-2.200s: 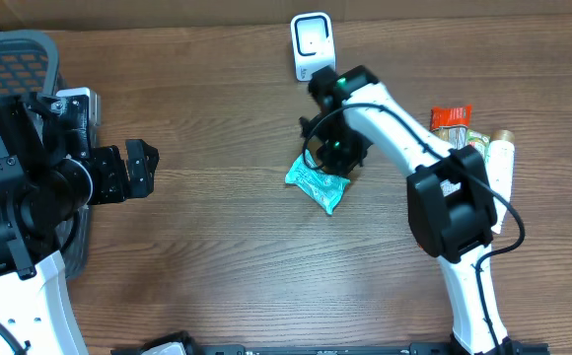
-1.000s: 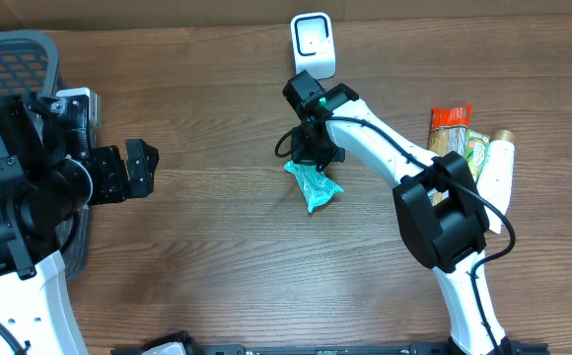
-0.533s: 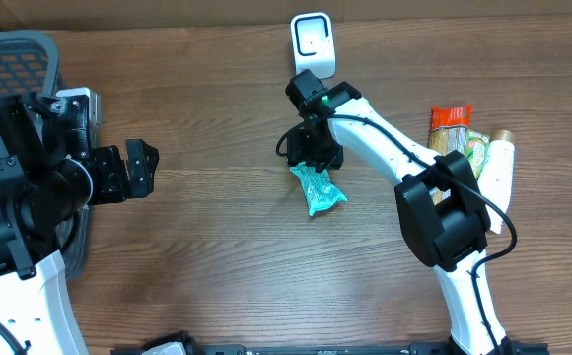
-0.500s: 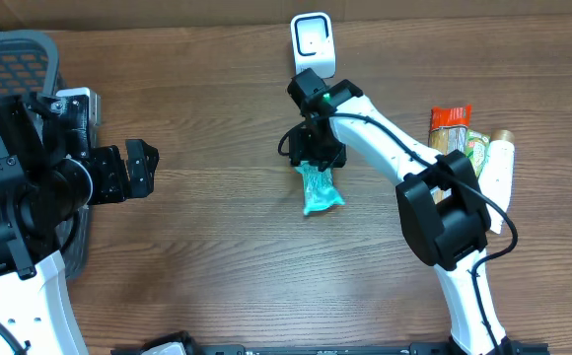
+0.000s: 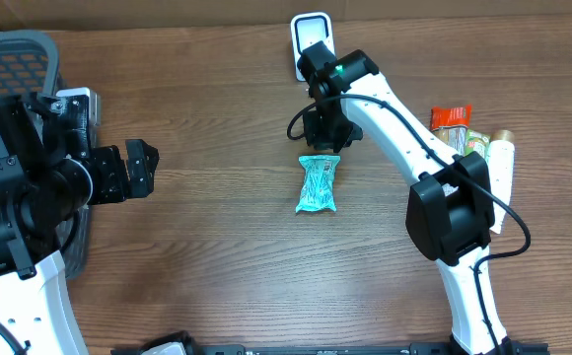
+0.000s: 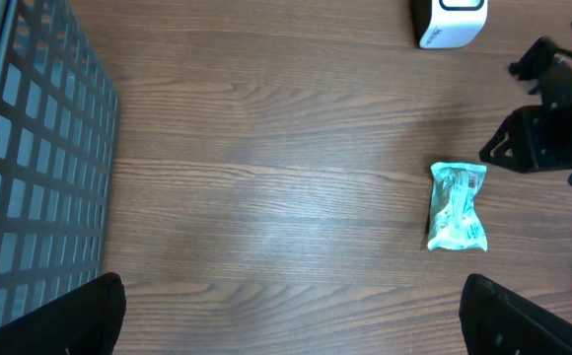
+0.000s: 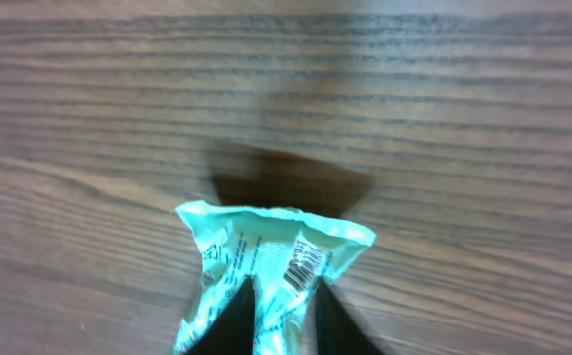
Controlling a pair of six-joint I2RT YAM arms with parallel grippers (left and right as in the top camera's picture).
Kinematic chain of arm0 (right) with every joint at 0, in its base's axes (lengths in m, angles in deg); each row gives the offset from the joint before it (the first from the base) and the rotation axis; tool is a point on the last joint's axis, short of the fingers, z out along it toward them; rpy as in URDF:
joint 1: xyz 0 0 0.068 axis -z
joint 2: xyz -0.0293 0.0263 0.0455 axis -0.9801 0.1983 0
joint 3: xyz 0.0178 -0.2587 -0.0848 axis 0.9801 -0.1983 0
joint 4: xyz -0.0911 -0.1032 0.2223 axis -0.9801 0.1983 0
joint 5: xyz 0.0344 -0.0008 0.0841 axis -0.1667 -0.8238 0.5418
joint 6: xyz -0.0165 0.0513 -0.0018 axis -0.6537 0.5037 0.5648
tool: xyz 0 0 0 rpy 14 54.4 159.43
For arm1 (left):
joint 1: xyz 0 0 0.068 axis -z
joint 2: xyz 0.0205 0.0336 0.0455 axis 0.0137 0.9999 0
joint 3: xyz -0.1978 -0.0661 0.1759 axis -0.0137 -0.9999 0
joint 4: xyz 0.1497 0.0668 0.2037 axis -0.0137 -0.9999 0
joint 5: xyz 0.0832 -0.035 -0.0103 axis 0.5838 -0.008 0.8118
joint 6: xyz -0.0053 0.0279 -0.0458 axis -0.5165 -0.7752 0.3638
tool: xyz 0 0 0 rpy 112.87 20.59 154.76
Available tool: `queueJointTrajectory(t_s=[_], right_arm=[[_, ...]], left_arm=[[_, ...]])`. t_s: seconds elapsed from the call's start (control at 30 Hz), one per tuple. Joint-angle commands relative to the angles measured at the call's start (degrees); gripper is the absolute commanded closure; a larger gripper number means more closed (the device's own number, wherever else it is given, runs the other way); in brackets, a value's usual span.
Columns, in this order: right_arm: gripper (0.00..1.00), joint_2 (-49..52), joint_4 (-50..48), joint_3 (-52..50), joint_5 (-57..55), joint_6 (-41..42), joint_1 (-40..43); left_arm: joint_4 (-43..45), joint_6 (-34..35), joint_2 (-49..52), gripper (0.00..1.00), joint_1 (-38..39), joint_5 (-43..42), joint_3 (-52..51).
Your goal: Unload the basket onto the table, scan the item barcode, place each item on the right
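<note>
The item is a teal snack packet [image 5: 317, 184], lying lengthwise just below my right gripper [image 5: 321, 150] in the overhead view. In the right wrist view the packet [image 7: 266, 251] shows a printed barcode on its upper right part. The two dark fingers of my right gripper [image 7: 284, 291] stand close together with nothing held between them. The white scanner [image 5: 311, 39] stands upright at the table's far edge, just behind the right arm. My left gripper [image 5: 140, 170] hangs wide open far to the left, holding nothing; its view shows the packet [image 6: 457, 205] and scanner [image 6: 449, 20].
A grey mesh basket [image 5: 10, 59] stands at the far left, beside the left arm, its wall [image 6: 30, 148] filling the left of the left wrist view. Several other packaged items [image 5: 468, 138] lie at the right edge by the right arm's base.
The right arm swung back toward the scanner. The packet turned from slanted to lengthwise. The right jaws stayed nearly closed and rose above the packet. The left arm stayed still.
</note>
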Motion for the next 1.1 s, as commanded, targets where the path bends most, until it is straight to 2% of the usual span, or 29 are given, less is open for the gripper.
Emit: queueJointTrajectory(t_s=[0.0,0.07,0.6,0.9,0.93,1.0,1.07], right_arm=[[0.93,-1.0,-1.7,-4.5,-0.4,-0.6,-1.4],[0.96,-1.0,-2.7,-6.6,-0.4,-1.7,-2.2],[0.96,-1.0,-4.9,-10.6,-3.5,-5.2,-3.5],[0.94,-1.0,-8.8,-17.0,-3.5,-7.8,-3.4],[0.87,-1.0,-8.6,-17.0,-3.7,-8.1,-3.3],[0.43,-1.0,-8.2,-17.0,-4.7,-8.1,-3.2],[0.24,-1.0,-7.9,-17.0,-5.6,-8.1,-3.0]], left_arm=[[0.1,-1.1,0.2,0.00,-0.2,-0.5,-0.2],[0.1,-1.1,0.2,0.00,-0.2,-0.5,-0.2],[0.1,-1.1,0.2,0.00,-0.2,-0.5,-0.2],[0.1,-1.1,0.2,0.00,-0.2,-0.5,-0.2],[0.1,-1.1,0.2,0.01,-0.2,-0.5,-0.2],[0.1,-1.1,0.2,0.00,-0.2,-0.5,-0.2],[0.1,-1.1,0.2,0.00,-0.2,-0.5,-0.2]])
